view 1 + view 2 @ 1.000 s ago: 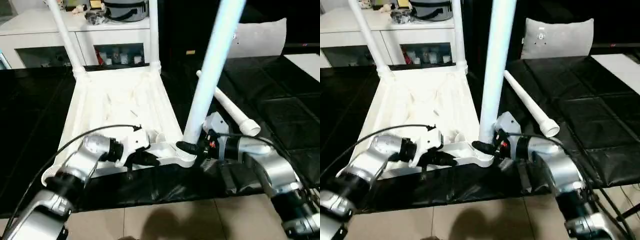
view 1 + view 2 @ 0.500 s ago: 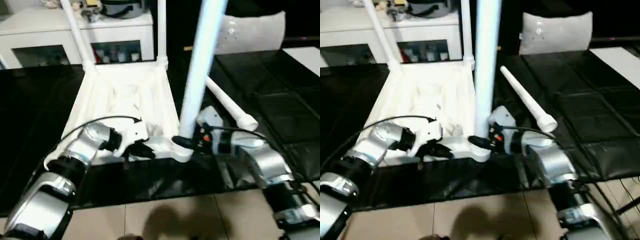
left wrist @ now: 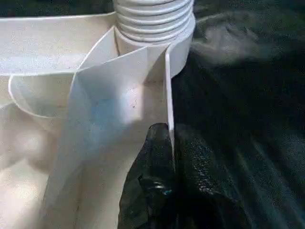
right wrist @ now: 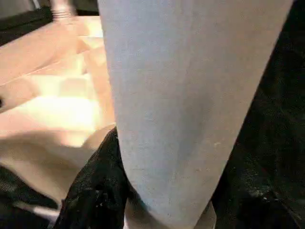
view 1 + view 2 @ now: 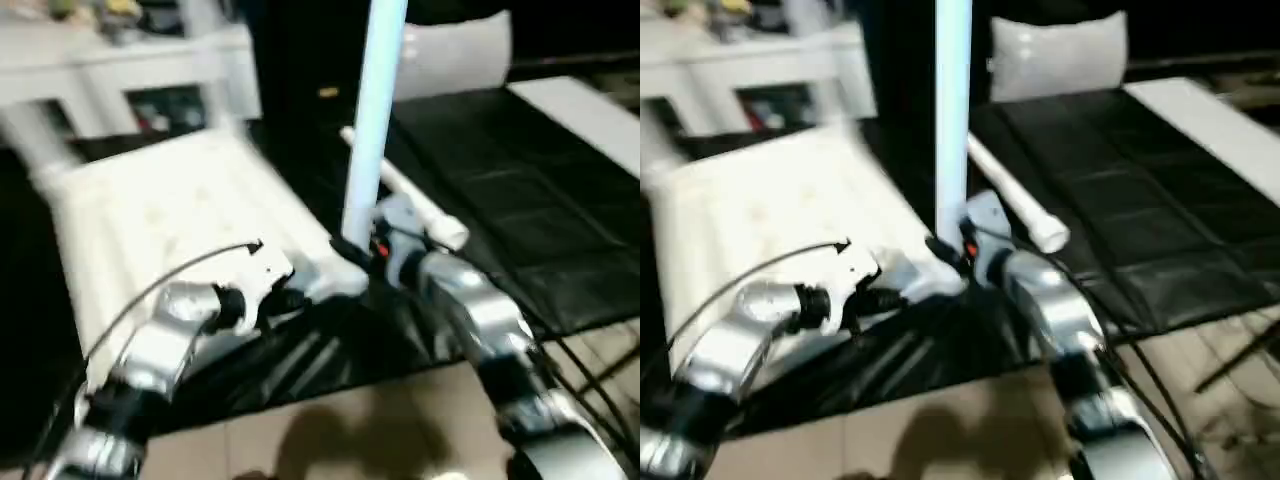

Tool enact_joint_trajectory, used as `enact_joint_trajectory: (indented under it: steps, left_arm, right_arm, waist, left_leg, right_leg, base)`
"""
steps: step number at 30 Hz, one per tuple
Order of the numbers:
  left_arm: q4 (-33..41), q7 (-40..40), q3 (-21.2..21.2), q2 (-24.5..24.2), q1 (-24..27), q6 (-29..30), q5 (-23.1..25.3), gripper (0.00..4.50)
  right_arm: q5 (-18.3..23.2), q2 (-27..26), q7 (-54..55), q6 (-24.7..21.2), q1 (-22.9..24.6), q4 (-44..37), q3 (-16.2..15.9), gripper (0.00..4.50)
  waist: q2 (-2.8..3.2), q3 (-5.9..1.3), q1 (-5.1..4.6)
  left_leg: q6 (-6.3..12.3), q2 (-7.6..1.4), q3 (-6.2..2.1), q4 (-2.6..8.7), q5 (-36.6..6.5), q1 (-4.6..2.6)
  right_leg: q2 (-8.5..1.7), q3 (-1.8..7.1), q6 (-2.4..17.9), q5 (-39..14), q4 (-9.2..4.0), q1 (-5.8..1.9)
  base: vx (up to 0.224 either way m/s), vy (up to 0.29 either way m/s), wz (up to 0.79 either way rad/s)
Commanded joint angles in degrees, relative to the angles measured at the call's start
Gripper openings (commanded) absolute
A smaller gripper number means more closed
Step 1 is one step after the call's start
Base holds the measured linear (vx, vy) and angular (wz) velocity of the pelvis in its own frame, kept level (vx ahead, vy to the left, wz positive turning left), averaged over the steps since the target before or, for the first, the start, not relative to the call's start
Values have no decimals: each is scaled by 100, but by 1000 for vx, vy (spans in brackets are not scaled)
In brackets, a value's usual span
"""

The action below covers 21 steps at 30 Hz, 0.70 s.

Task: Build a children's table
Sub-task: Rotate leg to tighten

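With the upturned table top [image 5: 170, 225] lying on the black table [image 5: 520, 190], its near rim is pinched by the closed left hand [image 3: 167, 143] to steady it while an upright leg [image 5: 372, 120], clasped by the right hand [image 5: 352, 248], is seated in the corner socket [image 3: 155, 24].

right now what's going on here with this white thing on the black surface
The robot is putting a children's table together. The white table top lies underside up on the black-covered work surface. The left gripper pinches the top's edge wall near a corner socket. The right gripper is closed around the base of an upright leg at that corner. One loose leg lies beside it.
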State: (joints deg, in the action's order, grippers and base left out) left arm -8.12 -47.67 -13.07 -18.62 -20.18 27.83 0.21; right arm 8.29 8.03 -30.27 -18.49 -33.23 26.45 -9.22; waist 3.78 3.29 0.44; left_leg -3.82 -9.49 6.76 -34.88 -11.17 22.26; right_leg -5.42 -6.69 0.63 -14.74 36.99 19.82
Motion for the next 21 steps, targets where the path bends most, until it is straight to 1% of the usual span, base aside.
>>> enact_joint_trajectory:
  steps: [1, 2, 3, 4, 5, 6, 7, 8, 9, 12, 14, 15, 16, 17, 18, 19, 20, 21]
  left_arm:
    - [784, -83, -317, 291, -18, 232, -51, 0]
    - [876, 50, -388, 348, -56, 317, 50, 0]
    - [901, 149, -424, 388, -106, 365, 119, 0]
    - [901, 149, -424, 388, -106, 365, 119, 0]
    - [892, 225, -445, 429, -154, 366, 163, 0]
    - [919, 302, -457, 435, -187, 411, 208, 0]
    - [928, 340, -458, 433, -206, 438, 231, 0]
    - [929, 346, -458, 432, -209, 442, 234, 0]
    - [963, 424, -457, 411, -206, 500, 249, 0]
    - [956, 518, -395, 386, -203, 561, 223, 0]
    - [958, 528, -385, 383, -204, 573, 219, 0]
    - [980, 586, -295, 386, -214, 645, 216, 0]
    - [956, 592, -218, 402, -236, 634, 188, 0]
    - [937, 593, -170, 413, -253, 622, 170, 0]
    - [893, 579, -129, 417, -277, 554, 153, 0]
    - [864, 568, -111, 416, -292, 505, 141, 0]
    - [812, 548, -90, 407, -312, 422, 127, 0]
    - [770, 540, -82, 394, -328, 363, 107, 0]
  right_arm:
    - [-317, 4, 574, -315, 78, 1055, 76, 189]
    - [-313, -27, 591, -318, 27, 1094, 67, 189]
    - [-309, -49, 587, -314, -4, 1115, 53, 189]
    - [-309, -49, 587, -314, -4, 1115, 53, 189]
    - [-295, -67, 559, -325, -11, 1113, 38, 189]
    - [-294, -103, 555, -324, -13, 1114, 47, 189]
    - [-291, -128, 551, -316, -15, 1119, 57, 189]
    - [-291, -131, 550, -315, -15, 1120, 58, 189]
    - [-285, -157, 537, -285, -19, 1151, 79, 189]
    - [-293, -171, 493, -201, -40, 1210, 76, 189]
    - [-292, -173, 492, -174, -49, 1230, 77, 189]
    - [-249, -200, 509, -1, -128, 1397, 120, 189]
    - [-220, -214, 507, 91, -183, 1500, 147, 189]
    - [-199, -223, 504, 145, -219, 1566, 166, 224]
    - [-198, -232, 503, 179, -240, 1601, 193, 224]
    - [-206, -236, 501, 195, -247, 1612, 207, 245]
    - [-218, -233, 479, 245, -247, 1612, 211, 259]
    - [-240, -235, 457, 298, -247, 1618, 229, 267]
  waist:
    - [19, -236, 22]
    - [22, -241, 29]
    - [-2, -263, 38]
    - [2, -270, 38]
    - [8, -285, 47]
    - [12, -297, 45]
    - [18, -327, 50]
    - [23, -334, 51]
    - [47, -344, 55]
    - [52, -340, 51]
    - [48, -319, 50]
    - [73, -319, 48]
    - [62, -313, 46]
    - [58, -306, 33]
    - [71, -301, 33]
    - [60, -291, 26]
    - [74, -290, 29]
    - [63, -312, 53]
  left_leg:
    - [-135, -323, -122, 596, -2194, 30]
    - [-53, -317, -92, 576, -1962, 31]
    - [29, -323, -70, 568, -1689, 39]
    - [60, -330, -65, 566, -1564, 49]
    - [118, -340, -47, 553, -1336, 41]
    - [147, -339, -39, 547, -1224, 40]
    - [204, -351, -32, 534, -992, 20]
    - [264, -349, -24, 521, -825, 10]
    - [311, -349, -21, 512, -726, 3]
    - [326, -355, -10, 517, -847, -21]
    - [269, -360, 5, 543, -1128, -42]
    - [212, -364, 5, 551, -1280, -51]
    - [184, -365, 11, 555, -1353, -53]
    - [145, -359, 12, 561, -1447, -47]
    - [128, -358, 11, 565, -1500, -51]
    - [104, -356, 15, 571, -1598, -50]
    - [78, -358, 20, 572, -1666, -69]
    - [79, -367, 34, 560, -1597, -92]
  right_leg:
    - [-456, 387, 1174, -1469, -597, -116]
    - [-461, 399, 1140, -1534, -626, -129]
    - [-449, 403, 1139, -1358, -628, -148]
    - [-442, 399, 1152, -1222, -611, -160]
    - [-420, 394, 1185, -907, -596, -163]
    - [-409, 390, 1213, -708, -580, -175]
    - [-390, 382, 1284, -262, -542, -188]
    - [-379, 376, 1366, 106, -513, -194]
    - [-380, 369, 1428, 339, -489, -209]
    - [-372, 367, 1490, 398, -491, -207]
    - [-368, 378, 1475, 45, -523, -199]
    - [-375, 387, 1470, -138, -527, -195]
    - [-381, 392, 1464, -219, -543, -188]
    - [-380, 400, 1453, -341, -555, -190]
    - [-381, 402, 1447, -427, -557, -187]
    - [-383, 410, 1422, -610, -574, -182]
    - [-381, 424, 1398, -749, -585, -162]
    - [-381, 443, 1401, -646, -590, -156]
  base:
    - [0, 0, 0]
    - [0, 0, 0]
    - [0, 0, 0]
    - [0, 0, 0]
    - [0, 0, 0]
    - [0, 0, 0]
    - [0, 0, 0]
    - [0, 0, 0]
    - [0, 0, 0]
    - [0, 0, 0]
    - [0, 0, 0]
    - [0, 0, 0]
    - [0, 0, 0]
    - [0, 0, 0]
    - [0, 0, 0]
    - [0, 0, 0]
    - [0, 0, 0]
    - [0, 0, 0]
